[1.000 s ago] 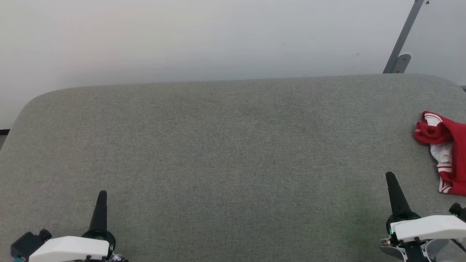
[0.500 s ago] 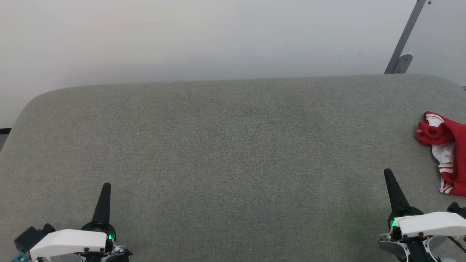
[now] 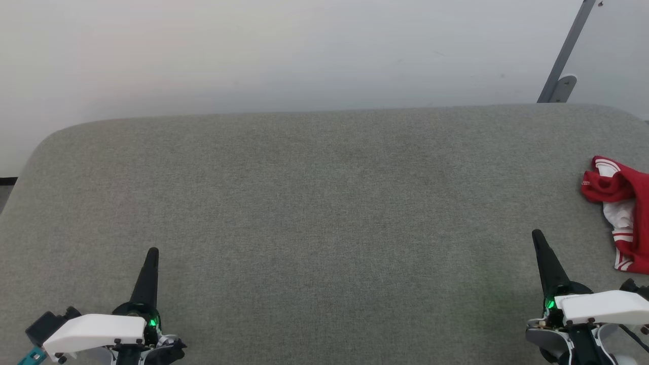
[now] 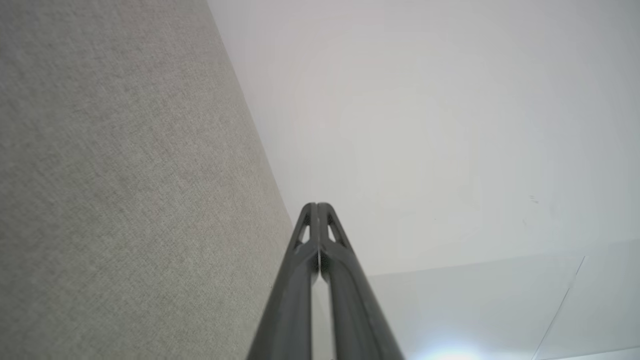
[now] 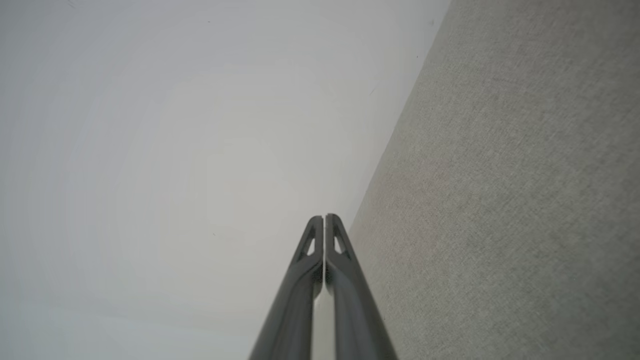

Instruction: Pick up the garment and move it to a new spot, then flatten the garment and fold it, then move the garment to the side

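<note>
Garment (image 3: 619, 210) sits at the far right of the counter (image 3: 324, 203), bunched into a loose heap. The right edge of the head view cuts it off, so you see only part of it. That part is red cloth rolled over itself, a white patch below that, and red-and-white striped trim along the edges. It rests on the grey fabric top and touches nothing else.

Your right hand (image 3: 535, 234) is at the near right. Its two dark fingers are pressed together into one thin spike that points away from you and leans a little left. It holds nothing. The garment lies to its right and a bit farther off, near but apart, with bare grey top between them. In the right wrist view you can see the fingers (image 5: 300, 300) meeting along their length, tips closed.

Your left hand (image 3: 153, 253) is at the near left, well apart from the garment, with nearly the whole width of the counter between them. Its fingers (image 4: 295, 300) are together too, empty, pointing away and leaning slightly right. A small green light (image 3: 152, 322) glows at its base.

Beyond the counter's far edge you have a plain pale wall (image 3: 304, 50). A slanted grey bar (image 3: 566, 50) with a bracket (image 3: 564, 86) stands behind the far right corner.
</note>
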{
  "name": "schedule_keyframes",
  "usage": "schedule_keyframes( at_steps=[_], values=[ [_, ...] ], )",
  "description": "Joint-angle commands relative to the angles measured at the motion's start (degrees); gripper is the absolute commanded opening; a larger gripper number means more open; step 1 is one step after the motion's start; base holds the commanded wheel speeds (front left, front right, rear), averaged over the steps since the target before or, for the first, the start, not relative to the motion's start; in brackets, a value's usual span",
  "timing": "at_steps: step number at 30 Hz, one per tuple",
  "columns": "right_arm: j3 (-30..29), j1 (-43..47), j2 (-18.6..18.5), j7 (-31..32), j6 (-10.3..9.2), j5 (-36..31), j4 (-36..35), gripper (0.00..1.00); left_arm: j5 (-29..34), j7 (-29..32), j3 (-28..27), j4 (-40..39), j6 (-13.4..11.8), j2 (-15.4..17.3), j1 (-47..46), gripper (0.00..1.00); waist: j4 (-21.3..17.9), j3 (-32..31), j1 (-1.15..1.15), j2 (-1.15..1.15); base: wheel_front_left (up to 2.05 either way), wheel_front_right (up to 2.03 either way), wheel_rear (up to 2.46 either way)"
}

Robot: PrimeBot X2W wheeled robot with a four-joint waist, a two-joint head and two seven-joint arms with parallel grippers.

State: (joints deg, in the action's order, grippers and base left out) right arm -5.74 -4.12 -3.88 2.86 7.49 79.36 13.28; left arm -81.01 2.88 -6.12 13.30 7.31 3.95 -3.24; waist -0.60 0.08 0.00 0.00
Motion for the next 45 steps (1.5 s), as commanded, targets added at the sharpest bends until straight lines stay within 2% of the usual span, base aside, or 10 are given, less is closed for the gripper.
schedule_keyframes(
  at_steps=[1,33,45],
  values=[
    [-0.15,-0.9,0.09,0.46,0.0,1.04,-0.18,0.0,-0.77,0.42,-0.27,-0.09,0.24,0.09,-1.04,0.0,0.02,0.0,0.0,0.0,0.0,0.0,0.0],
    [-0.93,-2.45,1.12,3.91,0.0,13.28,0.87,0.0,-11.54,3.88,-0.54,0.78,0.32,-1.15,-3.47,0.0,0.6,0.1,0.0,0.0,0.0,0.0,0.0],
    [-0.89,-2.23,1.08,3.89,0.0,13.09,0.86,0.0,-11.42,3.86,-0.54,0.76,0.32,-1.07,-3.4,0.0,0.6,0.1,0.0,0.0,0.0,0.0,0.0]
  ],
)
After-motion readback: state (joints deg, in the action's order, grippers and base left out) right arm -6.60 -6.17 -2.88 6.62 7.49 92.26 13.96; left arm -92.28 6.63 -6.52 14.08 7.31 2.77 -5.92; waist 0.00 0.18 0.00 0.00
